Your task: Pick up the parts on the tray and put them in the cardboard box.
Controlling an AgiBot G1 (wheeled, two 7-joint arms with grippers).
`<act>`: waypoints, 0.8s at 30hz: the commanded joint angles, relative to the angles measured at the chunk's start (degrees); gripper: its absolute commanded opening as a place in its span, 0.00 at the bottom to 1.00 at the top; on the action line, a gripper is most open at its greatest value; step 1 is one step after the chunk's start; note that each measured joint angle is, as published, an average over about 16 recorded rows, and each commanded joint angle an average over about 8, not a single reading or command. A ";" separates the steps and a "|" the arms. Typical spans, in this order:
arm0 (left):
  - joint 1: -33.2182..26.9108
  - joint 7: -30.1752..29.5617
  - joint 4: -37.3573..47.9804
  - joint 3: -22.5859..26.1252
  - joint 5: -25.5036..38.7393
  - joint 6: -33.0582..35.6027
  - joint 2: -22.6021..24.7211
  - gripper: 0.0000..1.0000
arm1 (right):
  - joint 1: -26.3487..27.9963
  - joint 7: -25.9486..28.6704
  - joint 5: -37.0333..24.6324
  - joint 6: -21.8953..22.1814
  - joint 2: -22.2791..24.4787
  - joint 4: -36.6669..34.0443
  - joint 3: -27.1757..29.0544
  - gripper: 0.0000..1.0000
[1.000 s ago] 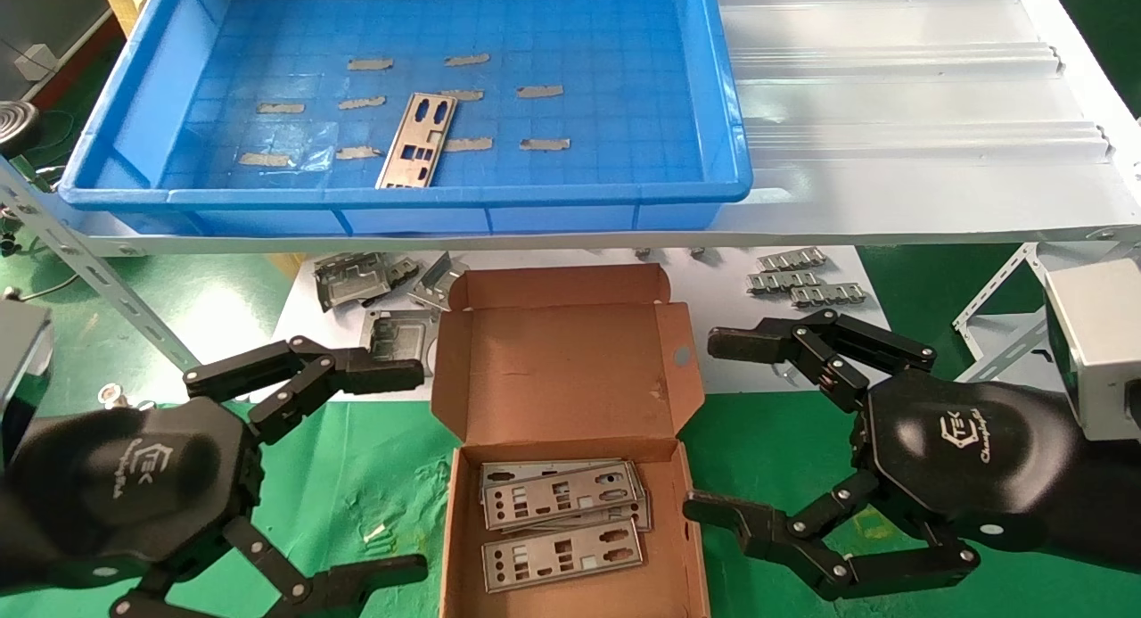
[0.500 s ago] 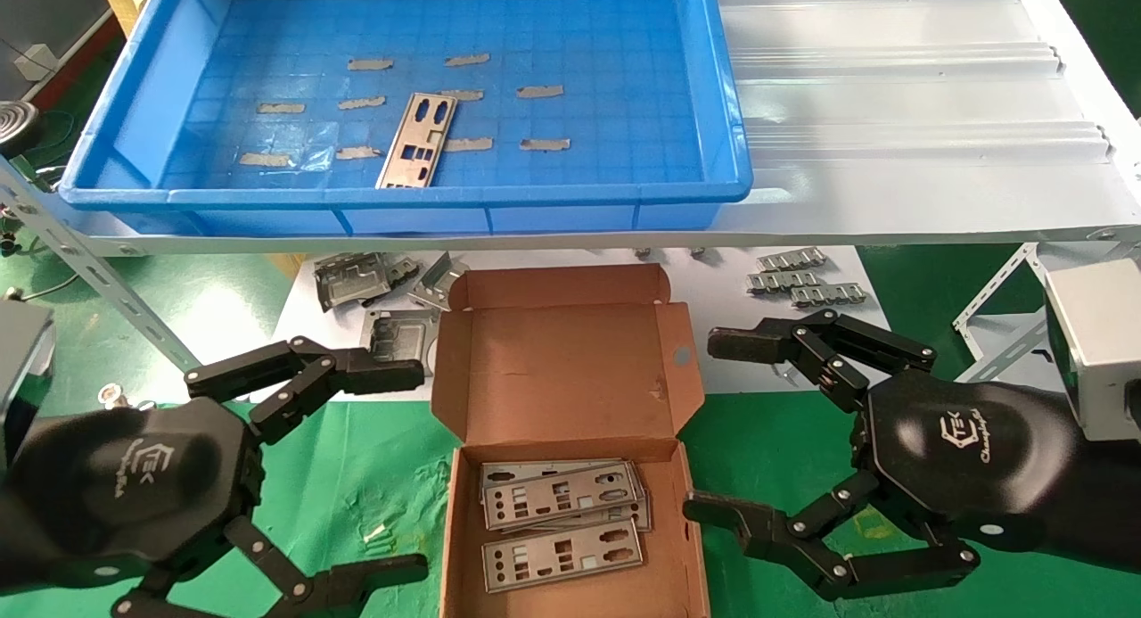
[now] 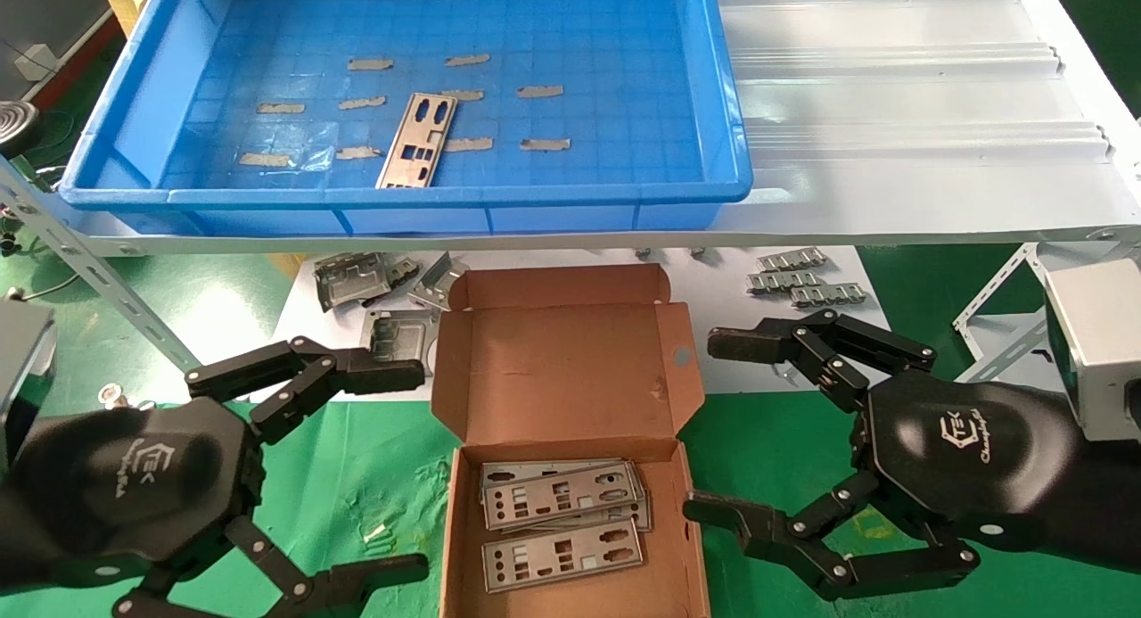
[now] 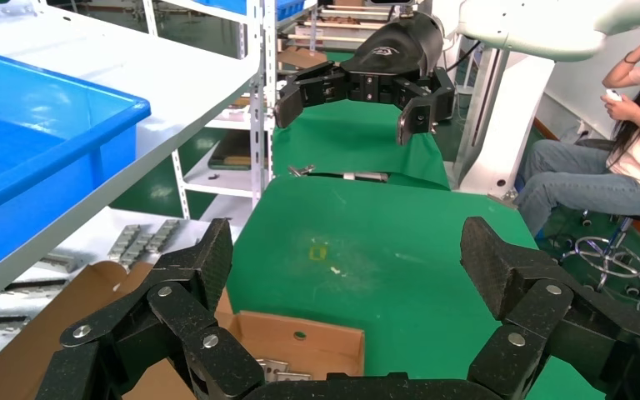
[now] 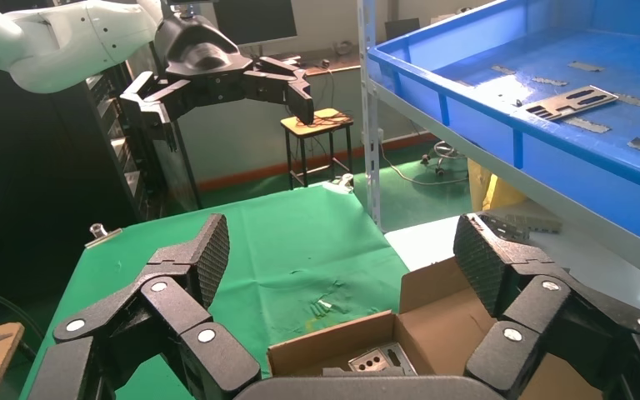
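On blue plastic tray (image 3: 134,110): one flat silver punched plate (image 3: 416,141) left, lying flush. Brown cardboard box (image 3: 570,368) below holds rest. L hand (image 3: 392,471), R hand (image 3: 722,426) wide open, empty, flanking box. Risk: thin plate slips pinch; tray rim blocks reach.

Cardboard box (image 3: 570,359) w/ lid open, top access free; left gripper (image 3: 419,466) at its 9 o'clock, right gripper (image 3: 704,426) at 3, both spread wide. Tray (image 3: 401,194) rim at 12 is walling 1 part (image 3: 416,141).
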 commanded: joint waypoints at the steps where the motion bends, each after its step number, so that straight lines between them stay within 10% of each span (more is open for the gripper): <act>1: -0.01 0.00 0.01 0.01 0.00 0.00 0.01 1.00 | 0.00 0.00 0.00 0.00 0.00 0.00 0.00 1.00; 24: -0.02 0.00 0.03 0.02 0.00 0.00 0.01 1.00 | 0.00 0.00 0.00 0.00 0.00 0.00 0.00 1.00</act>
